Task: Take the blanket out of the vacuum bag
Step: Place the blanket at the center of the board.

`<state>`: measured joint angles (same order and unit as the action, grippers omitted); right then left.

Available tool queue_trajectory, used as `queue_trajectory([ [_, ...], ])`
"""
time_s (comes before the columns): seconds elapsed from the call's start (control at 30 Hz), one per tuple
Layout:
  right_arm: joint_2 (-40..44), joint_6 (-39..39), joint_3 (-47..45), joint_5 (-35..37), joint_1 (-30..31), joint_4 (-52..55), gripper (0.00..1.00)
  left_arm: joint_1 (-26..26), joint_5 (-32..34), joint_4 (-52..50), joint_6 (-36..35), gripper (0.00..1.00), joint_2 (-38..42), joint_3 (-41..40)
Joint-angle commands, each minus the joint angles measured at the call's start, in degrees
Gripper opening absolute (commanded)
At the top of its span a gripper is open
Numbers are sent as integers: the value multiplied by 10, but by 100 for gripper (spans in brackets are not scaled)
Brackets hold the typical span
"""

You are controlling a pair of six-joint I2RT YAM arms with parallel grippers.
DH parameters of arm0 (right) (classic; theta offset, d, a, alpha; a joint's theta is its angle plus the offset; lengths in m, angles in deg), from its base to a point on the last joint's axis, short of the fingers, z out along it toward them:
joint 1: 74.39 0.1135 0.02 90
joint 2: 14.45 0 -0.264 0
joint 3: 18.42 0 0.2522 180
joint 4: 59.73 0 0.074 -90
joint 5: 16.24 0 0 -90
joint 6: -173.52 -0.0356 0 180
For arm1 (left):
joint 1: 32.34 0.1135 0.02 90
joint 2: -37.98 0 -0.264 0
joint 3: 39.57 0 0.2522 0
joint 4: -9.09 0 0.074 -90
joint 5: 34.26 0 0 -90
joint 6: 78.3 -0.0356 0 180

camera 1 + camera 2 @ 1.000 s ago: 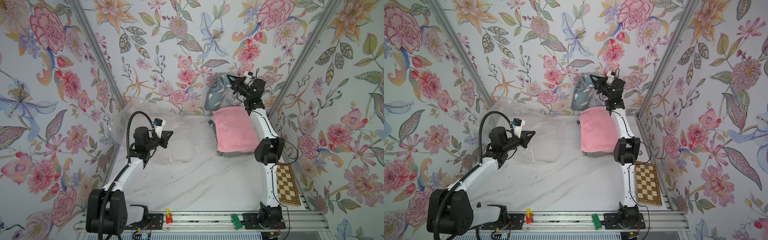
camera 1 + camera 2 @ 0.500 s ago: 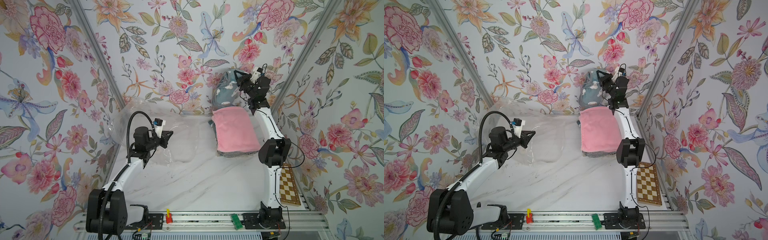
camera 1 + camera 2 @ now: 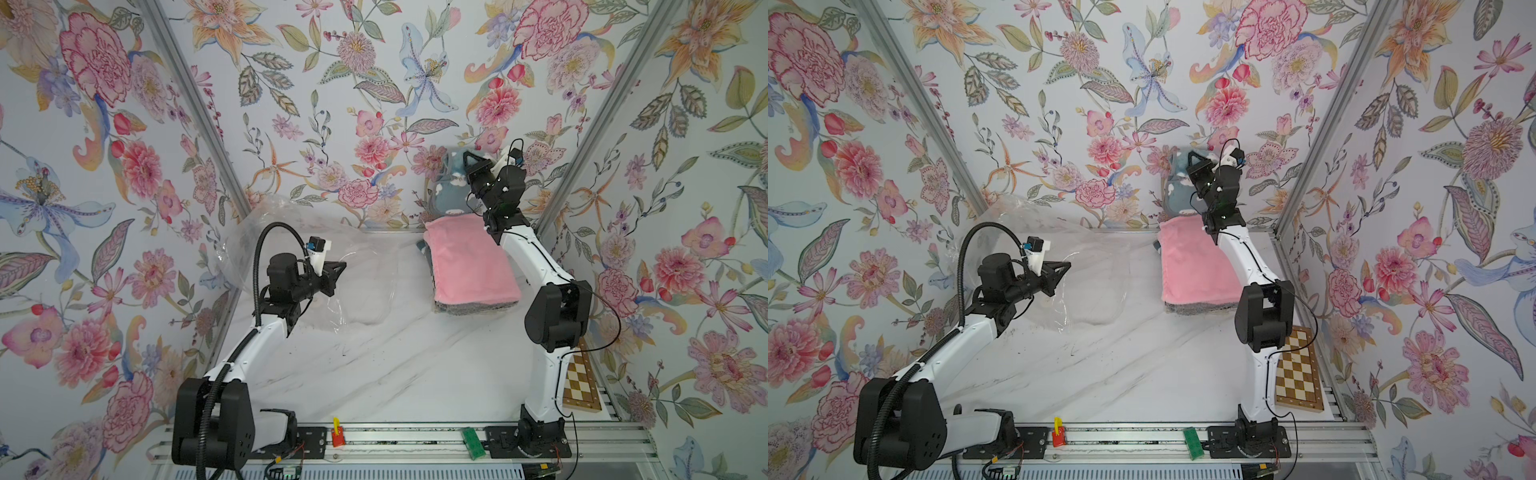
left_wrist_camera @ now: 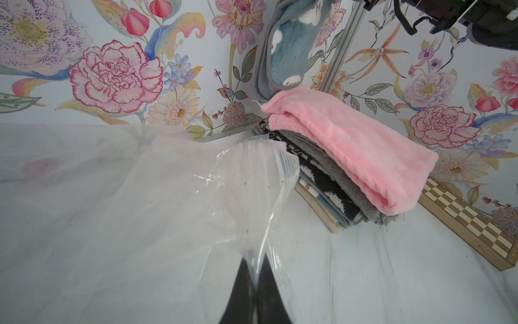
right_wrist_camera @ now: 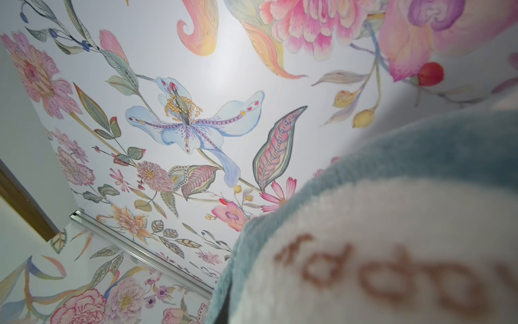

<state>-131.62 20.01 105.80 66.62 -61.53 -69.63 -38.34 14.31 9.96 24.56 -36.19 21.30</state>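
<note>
The vacuum bag point(image 3: 365, 266) point(image 3: 1096, 266) lies crumpled and transparent on the left half of the table, with no blanket inside that I can see. My left gripper point(image 3: 341, 266) point(image 3: 1066, 266) point(image 4: 255, 259) is shut on the edge of the vacuum bag point(image 4: 140, 196). My right gripper point(image 3: 469, 160) point(image 3: 1192, 158) is raised by the back wall, shut on a blue-grey blanket point(image 3: 451, 187) point(image 3: 1177, 187) point(image 4: 288, 56) with white clouds. The blanket point(image 5: 392, 224) hangs down and hides the fingers in the right wrist view.
A stack of folded blankets with a pink one point(image 3: 469, 266) point(image 3: 1196, 266) point(image 4: 350, 146) on top lies at the back right, under the hanging blanket. A wooden chessboard point(image 3: 582, 382) point(image 3: 1300, 374) point(image 4: 471, 221) lies along the right wall. Flowered walls close in three sides.
My right gripper has turned the blue-grey blanket a little against the back wall, at about the same height, and its elbow has swung nearer. The left arm and the bag have stayed still.
</note>
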Motion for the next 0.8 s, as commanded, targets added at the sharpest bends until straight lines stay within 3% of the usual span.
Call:
queue_trajectory([
  [0.0,73,30,-58,61,9,-55,0,4,-8,4,-2,0,1,5],
  [0.3,199,37,-253,127,38,-61,0,-1,-14,11,6,0,8,3],
  [0.77,314,-8,-462,177,92,-55,0,-13,-11,8,4,0,21,0],
])
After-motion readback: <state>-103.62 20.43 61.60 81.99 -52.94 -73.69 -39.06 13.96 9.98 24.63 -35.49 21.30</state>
